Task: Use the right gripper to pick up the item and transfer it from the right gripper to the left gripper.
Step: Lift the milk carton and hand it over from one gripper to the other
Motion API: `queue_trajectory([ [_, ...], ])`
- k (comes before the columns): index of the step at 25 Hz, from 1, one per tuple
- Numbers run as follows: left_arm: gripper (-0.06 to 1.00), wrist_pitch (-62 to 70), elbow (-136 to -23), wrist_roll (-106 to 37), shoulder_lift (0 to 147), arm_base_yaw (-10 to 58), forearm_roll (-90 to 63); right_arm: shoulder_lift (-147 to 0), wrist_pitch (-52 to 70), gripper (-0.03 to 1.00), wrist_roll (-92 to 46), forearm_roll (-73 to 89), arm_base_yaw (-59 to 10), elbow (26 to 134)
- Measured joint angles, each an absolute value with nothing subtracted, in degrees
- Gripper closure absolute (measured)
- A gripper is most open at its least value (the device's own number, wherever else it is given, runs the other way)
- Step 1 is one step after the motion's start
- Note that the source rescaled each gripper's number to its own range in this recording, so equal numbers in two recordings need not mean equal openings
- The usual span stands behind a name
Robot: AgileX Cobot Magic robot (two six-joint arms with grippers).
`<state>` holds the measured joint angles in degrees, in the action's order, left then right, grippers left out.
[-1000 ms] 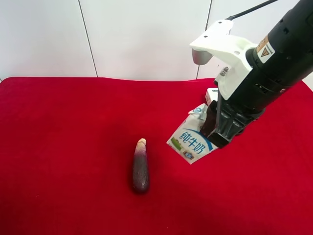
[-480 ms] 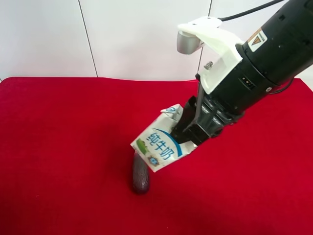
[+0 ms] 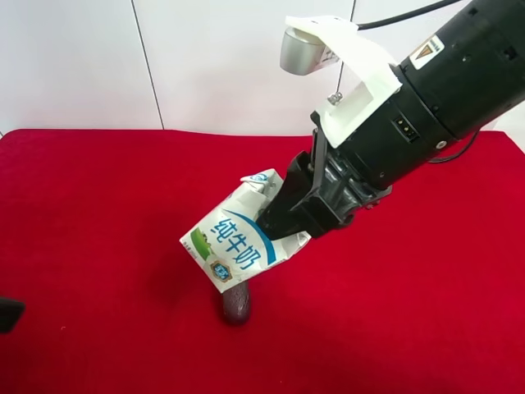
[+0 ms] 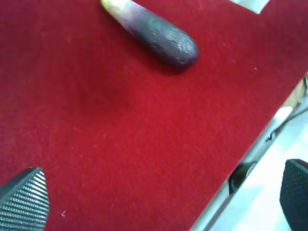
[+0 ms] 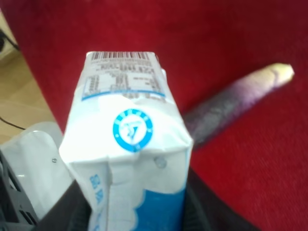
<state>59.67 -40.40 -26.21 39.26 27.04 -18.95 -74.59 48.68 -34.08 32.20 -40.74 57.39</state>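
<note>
A white and blue milk carton [image 3: 234, 242] hangs tilted in my right gripper [image 3: 283, 222], which is shut on its upper end. The carton is held above the red cloth, over the near end of a purple eggplant [image 3: 236, 304]. The right wrist view shows the carton's gabled top [image 5: 130, 144] up close, with the eggplant [image 5: 231, 101] beyond it. My left gripper [image 4: 159, 202] is open and empty; its ribbed fingertips [image 4: 26, 199] hover over the cloth near the eggplant [image 4: 159, 36]. A dark tip of it [image 3: 6, 313] shows at the exterior high view's left edge.
A red cloth [image 3: 98, 205] covers the table. A white panelled wall [image 3: 205, 57] stands behind. In the left wrist view the table's edge [image 4: 250, 149] runs close by, with floor and cables beyond it.
My right arm has carried the carton leftward, from beside the eggplant to over its near end. A dark gripper tip has appeared at the exterior high view's left edge.
</note>
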Motion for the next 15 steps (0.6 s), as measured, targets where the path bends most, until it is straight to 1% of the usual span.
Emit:
queue_trajectory([
  [7,0.03,56.4,-40.4,-29.6,46.6,32.0,-19.0,-74.6,48.7,0.95,-40.0,34.6,-40.7,57.4],
  [11,0.03,54.1,-40.6,-30.4,50.0,32.3,-19.2,-74.6,48.9,0.95,-44.5,35.7,-40.7,57.4],
  [15,0.03,53.9,-43.1,-33.5,52.7,32.4,-21.9,-74.6,49.7,0.95,-49.4,37.3,-40.7,57.4],
])
